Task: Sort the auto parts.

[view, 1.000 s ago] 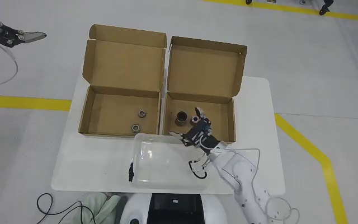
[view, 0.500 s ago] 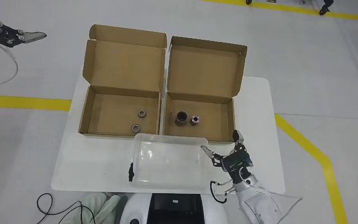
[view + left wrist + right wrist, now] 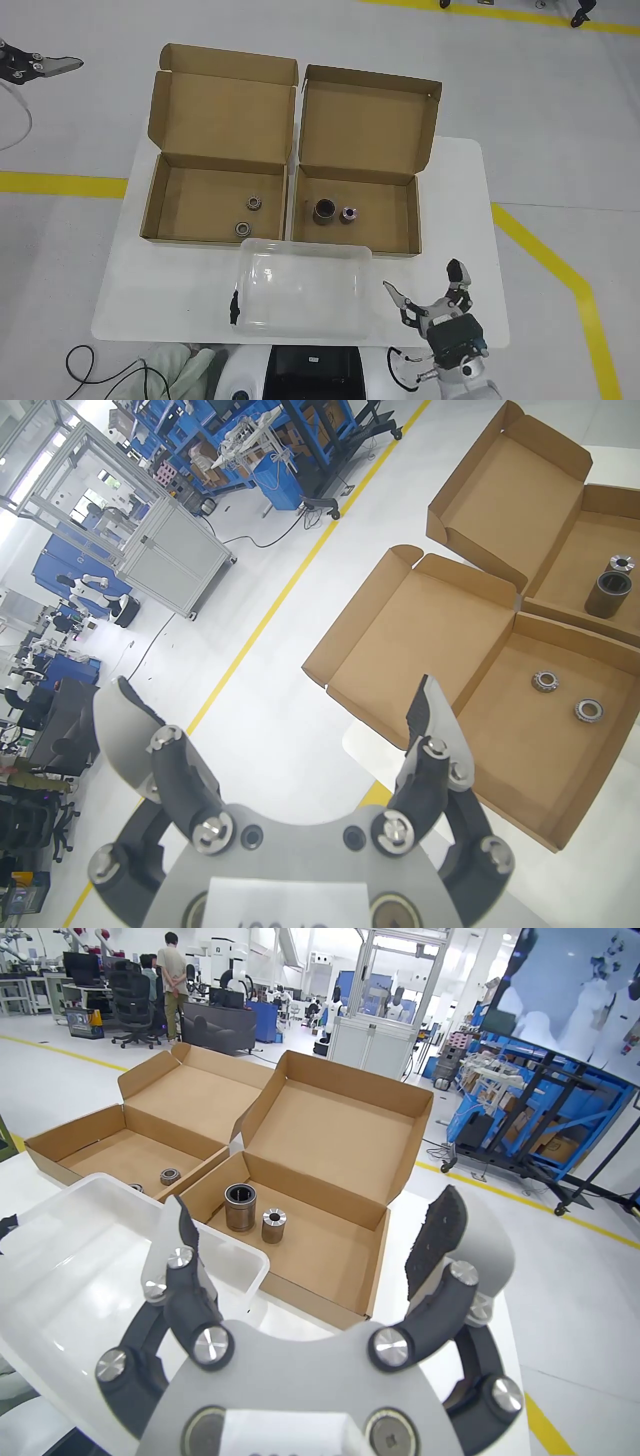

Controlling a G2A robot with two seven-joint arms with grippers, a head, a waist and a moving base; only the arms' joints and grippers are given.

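We are hovering the right gripper [image 3: 419,274] at the desk's [image 3: 450,180] five o'clock, left gripper [image 3: 275,695] off at ten, both with fingers released, since bearings [image 3: 254,202] are lying in the left box [image 3: 190,200], bushings [image 3: 324,209] in the right box [image 3: 385,215].

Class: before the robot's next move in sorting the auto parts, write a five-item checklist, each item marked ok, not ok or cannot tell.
1. Right gripper open and empty: ok.
2. Left gripper open and empty: ok.
3. Tray holds no parts: ok.
4. Two bearings inside left box: ok.
5. Two cylinders upright inside right box: ok.
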